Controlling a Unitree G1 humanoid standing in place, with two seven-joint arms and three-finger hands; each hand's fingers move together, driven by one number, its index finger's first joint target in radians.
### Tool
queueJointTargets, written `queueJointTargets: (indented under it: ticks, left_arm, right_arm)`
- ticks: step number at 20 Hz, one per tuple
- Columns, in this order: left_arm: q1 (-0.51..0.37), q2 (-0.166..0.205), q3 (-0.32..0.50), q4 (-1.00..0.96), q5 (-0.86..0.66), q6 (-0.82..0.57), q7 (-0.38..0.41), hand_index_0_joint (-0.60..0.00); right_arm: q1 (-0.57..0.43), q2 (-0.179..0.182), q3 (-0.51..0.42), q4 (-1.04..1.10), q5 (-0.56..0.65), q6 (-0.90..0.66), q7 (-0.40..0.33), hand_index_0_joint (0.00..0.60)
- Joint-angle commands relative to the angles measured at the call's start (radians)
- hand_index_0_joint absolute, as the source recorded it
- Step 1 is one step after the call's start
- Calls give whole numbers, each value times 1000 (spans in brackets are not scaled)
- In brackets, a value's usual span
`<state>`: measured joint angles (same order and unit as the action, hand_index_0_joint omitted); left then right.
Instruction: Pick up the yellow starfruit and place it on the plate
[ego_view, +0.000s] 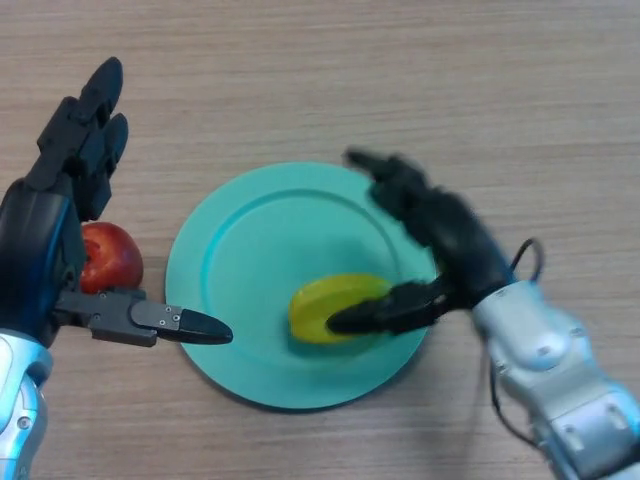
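Note:
The yellow starfruit (330, 300) lies on the teal plate (270, 230), in its lower right part. My right hand (450, 235) hovers over the plate's right side. It is open, with its fingers (390, 180) stretched out towards the far rim, well apart from the fruit. Its thumb (385, 313) lies along the fruit's near edge and hides part of it; whether it touches the fruit I cannot tell. My left hand (50, 230) is open at the left, its thumb (160, 322) reaching over the plate's left rim.
A red apple (112, 255) sits on the wooden table (400, 70) just left of the plate, partly under my left hand.

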<state>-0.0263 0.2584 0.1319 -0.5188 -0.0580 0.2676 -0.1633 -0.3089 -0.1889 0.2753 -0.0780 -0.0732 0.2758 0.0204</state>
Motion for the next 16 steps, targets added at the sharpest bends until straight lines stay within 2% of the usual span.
queueJointTargets:
  ticks: [1, 3, 5, 7, 9, 12, 16]
  left_arm:
    - [-61, 30, 32, -57, 1, -116, 8, 0]
    - [-66, 27, 30, -48, 0, -143, 9, 0]
    - [-52, 13, 11, -36, -16, -167, 18, 0]
    - [-46, 6, -5, -31, -31, -162, 25, 0]
    - [-47, 2, -19, -16, -23, -167, 31, 0]
    - [-52, 2, -25, -18, -15, -150, 27, 0]
    - [-53, 5, -18, -21, -17, -121, 21, 0]
  right_arm:
    - [-13, -1, -144, -145, -43, -76, 43, 0]
    - [29, -7, -229, -245, -37, -63, 105, 0]
    - [72, -38, -283, -315, -15, -63, 133, 0]
    - [115, -68, -332, -362, 5, -86, 137, 0]
    - [162, -83, -367, -403, 23, -121, 140, 0]
    - [205, -84, -388, -460, 46, -114, 138, 0]
    - [222, -74, -369, -500, 60, -75, 136, 0]
